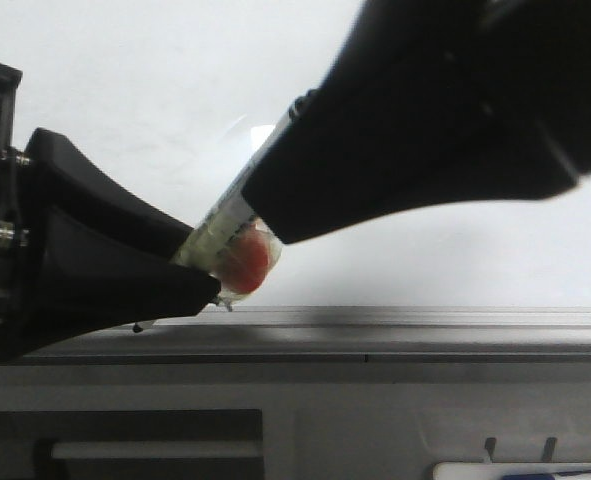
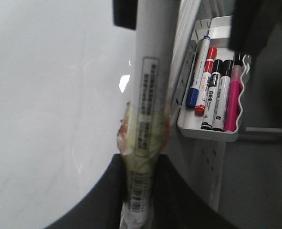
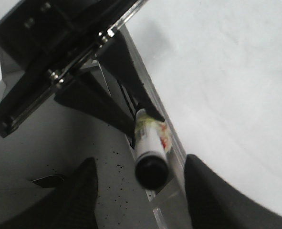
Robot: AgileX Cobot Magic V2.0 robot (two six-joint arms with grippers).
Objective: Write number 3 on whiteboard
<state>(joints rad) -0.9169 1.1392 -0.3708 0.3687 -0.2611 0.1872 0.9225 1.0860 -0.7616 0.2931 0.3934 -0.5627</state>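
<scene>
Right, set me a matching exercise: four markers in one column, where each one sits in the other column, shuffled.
Markers:
1. taped marker
2. blue-capped marker
3. red-capped marker
4. pink marker

Places:
A. in the tray, at the end farthest from the whiteboard
B. gripped in the left tool
C. in the tray, at the end nearest the whiteboard
D. in the tray, between the blue-capped marker and a black marker

Pairs: 1-B, 2-C, 3-D, 4-A
</scene>
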